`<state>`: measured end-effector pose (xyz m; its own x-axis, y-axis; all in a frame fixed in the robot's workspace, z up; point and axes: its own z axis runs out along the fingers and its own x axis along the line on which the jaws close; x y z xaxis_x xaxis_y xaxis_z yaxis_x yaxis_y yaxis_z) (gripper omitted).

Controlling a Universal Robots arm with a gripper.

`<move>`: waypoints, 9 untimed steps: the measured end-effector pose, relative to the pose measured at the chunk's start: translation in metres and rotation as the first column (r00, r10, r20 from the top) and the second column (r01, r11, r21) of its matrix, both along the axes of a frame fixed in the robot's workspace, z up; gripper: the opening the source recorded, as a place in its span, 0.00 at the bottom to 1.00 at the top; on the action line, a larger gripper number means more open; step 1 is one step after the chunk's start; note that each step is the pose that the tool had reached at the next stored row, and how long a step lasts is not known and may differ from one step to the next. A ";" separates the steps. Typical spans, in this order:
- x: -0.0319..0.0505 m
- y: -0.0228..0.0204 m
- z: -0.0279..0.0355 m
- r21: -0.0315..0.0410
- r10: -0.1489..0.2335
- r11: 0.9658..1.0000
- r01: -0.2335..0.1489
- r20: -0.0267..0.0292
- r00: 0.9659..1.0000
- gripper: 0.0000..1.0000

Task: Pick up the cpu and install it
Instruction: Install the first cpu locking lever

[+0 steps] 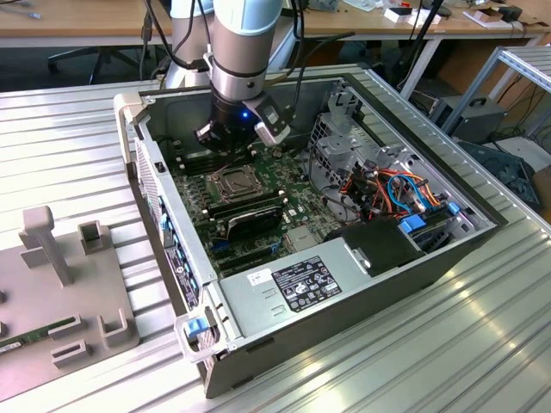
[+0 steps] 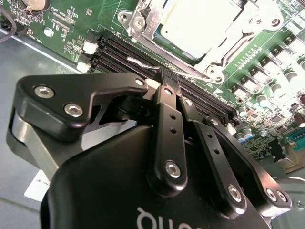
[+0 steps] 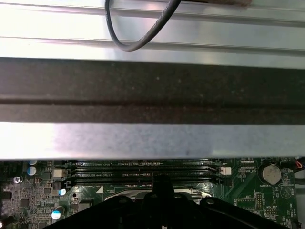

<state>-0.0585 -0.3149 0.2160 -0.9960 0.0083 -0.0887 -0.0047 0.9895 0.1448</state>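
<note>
The cpu (image 2: 198,24) sits in its socket (image 2: 157,14) on the motherboard (image 2: 62,21), its pale silver-grey top showing in the second wrist view, with the metal frame around it.

Order, largest first:

- Computer case (image 1: 362,284), open on its side on the ribbed metal table (image 1: 69,129). Grey fixture plate (image 1: 52,292) well apart, at the exterior view's left.
- Arm (image 1: 245,43) reaches down into the case, at the far end of the board in the exterior view.
- Motherboard, green, lining the case floor. Socket near its centre (image 1: 232,182).
- Empty memory slots (image 2: 143,55), long black strips, lying between socket and gripper; also seen in the first wrist view (image 3: 143,171).
- Gripper (image 2: 169,78), black fingers pressed together at the tips, nothing visibly between them (a thin wire lever (image 2: 143,63) of the socket lies just beside the tips; contact cannot be told).
- Cpu, smallest.

Key relation: the cpu lies just beyond the fingertips, across the memory slots, lying level in the socket frame. The slots' long axis runs crosswise to the line from gripper to cpu. The gripper is near the socket edge but not over the chip.

Judgement: the chip appears already seated; whether the retention plate is latched over it cannot be told.
</note>
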 end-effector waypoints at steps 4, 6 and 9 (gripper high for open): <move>0.0011 0.0000 -0.0007 0.000 0.000 1.000 0.000 0.000 1.000 0.11; 0.0017 0.0000 -0.0009 0.000 0.000 1.000 0.000 0.000 1.000 0.11; 0.0027 0.0000 -0.0014 0.000 0.000 1.000 0.000 0.000 1.000 0.11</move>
